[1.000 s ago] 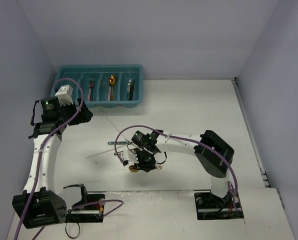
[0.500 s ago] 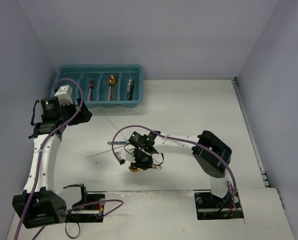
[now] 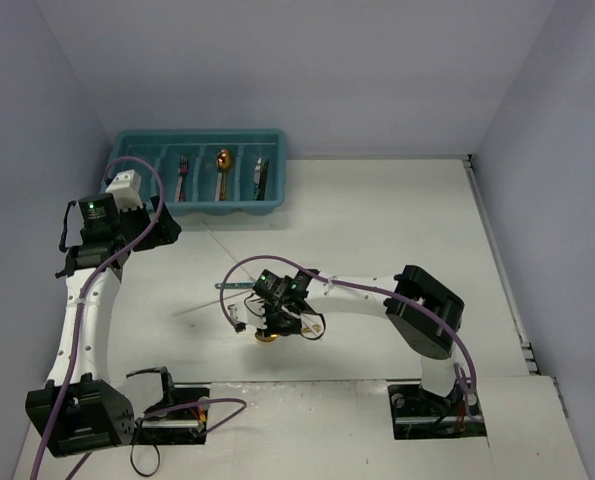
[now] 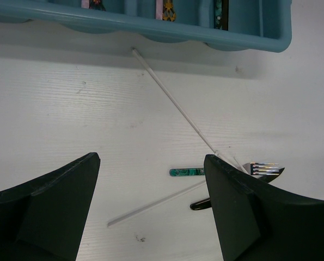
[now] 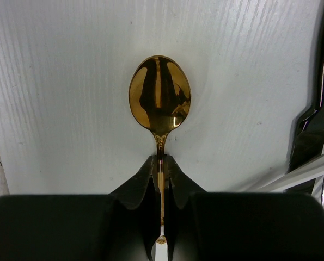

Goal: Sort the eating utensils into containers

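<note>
Right hand (image 5: 160,166): you grip the gold spoon (image 5: 159,95) by its neck.
Left hand (image 4: 152,159): wide, near the tray (image 4: 151,30) edge.
Beside spoon: chopstick (image 5: 309,169), close.

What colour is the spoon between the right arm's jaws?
Gold: the spoon is polished and mirror-like all over. It shows best in the right wrist view.

Teal tray (image 3: 202,136) is being noted at the far left of the table (image 3: 397,230), its four long compartments running side by side. Three neighbouring compartments are being occupied, two pieces each, among them fork (image 3: 183,168), gold spoon (image 3: 223,164), dark knife (image 3: 261,176).

Mid-table, a loose gold spoon (image 5: 159,100) is being pinched at the handle by the right claw (image 5: 160,163), with the bowl pointing away from it.

A long white chopstick (image 4: 178,109) is being found slantwise, one end just beside the tray's near wall. Near its other end, a second chopstick (image 4: 151,204), a teal-handled piece (image 4: 186,172), a loose silver fork (image 4: 264,168) and a black-handled piece (image 4: 200,205) are being found clustered.
</note>
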You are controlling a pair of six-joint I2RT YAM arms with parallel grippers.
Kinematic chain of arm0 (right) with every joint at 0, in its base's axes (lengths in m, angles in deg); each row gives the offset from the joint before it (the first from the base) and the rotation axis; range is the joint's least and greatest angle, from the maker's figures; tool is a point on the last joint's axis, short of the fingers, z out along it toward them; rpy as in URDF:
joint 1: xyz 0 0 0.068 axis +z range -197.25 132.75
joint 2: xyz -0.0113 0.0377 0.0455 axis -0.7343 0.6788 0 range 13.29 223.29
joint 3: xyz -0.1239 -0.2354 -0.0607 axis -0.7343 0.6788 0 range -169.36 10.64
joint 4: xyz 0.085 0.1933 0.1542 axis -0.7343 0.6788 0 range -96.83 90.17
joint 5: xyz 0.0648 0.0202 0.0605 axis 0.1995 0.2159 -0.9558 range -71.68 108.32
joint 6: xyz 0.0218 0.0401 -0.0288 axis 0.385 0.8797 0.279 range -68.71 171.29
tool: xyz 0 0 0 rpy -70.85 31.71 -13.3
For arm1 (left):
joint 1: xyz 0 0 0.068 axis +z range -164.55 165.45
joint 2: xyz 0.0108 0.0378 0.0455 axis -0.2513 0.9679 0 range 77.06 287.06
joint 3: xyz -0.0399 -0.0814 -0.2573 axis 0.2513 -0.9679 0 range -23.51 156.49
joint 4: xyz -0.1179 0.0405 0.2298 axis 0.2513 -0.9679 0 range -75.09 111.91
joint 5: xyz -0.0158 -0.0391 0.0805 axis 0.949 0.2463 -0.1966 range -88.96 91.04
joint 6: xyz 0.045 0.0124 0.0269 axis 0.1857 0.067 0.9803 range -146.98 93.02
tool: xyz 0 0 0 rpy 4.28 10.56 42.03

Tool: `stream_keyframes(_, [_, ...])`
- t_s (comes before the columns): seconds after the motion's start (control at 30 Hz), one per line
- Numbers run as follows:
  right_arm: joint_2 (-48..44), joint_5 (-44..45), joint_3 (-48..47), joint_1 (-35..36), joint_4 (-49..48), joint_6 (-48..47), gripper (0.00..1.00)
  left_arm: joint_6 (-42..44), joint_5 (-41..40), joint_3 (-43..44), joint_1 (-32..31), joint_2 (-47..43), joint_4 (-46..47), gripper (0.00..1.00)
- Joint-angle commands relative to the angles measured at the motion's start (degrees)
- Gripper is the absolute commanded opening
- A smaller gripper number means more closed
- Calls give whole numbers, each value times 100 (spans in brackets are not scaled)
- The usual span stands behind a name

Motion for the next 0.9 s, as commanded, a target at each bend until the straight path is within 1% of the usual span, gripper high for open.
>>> stream_keyframes(0.0, [149, -145, 159, 45, 76, 59, 0, 52, -9, 195, 76, -63, 176, 75])
stream_keyframes(0.07, [-53, -388, -30, 58, 91, 174, 0, 38, 11, 200, 97, -51, 187, 75])
stream_keyframes(0.17, [-330, -1070, -308, 55, 94, 362, 0, -49, 83, 166, 133, -51, 257, 75])
stream_keyframes(0.3, [-411, -1744, -790, 62, 68, 649, 0, -369, 234, -14, 240, -150, 569, 75])
stream_keyframes(0.43, [-265, -1974, -1306, 58, 62, 876, 0, -615, 334, -157, 303, -269, 834, 75])
stream_keyframes(0.53, [-204, -2151, -1541, 58, 52, 1028, 0, -658, 397, -202, 332, -329, 940, 75])
stream_keyframes(0.73, [-64, -2612, -2032, 49, -31, 1632, 0, -719, 376, -223, 359, -386, 999, 75])
stream_keyframes(0.87, [44, -2740, -2344, -170, -163, 2032, 0, -751, 367, -286, 385, -473, 1037, 75])
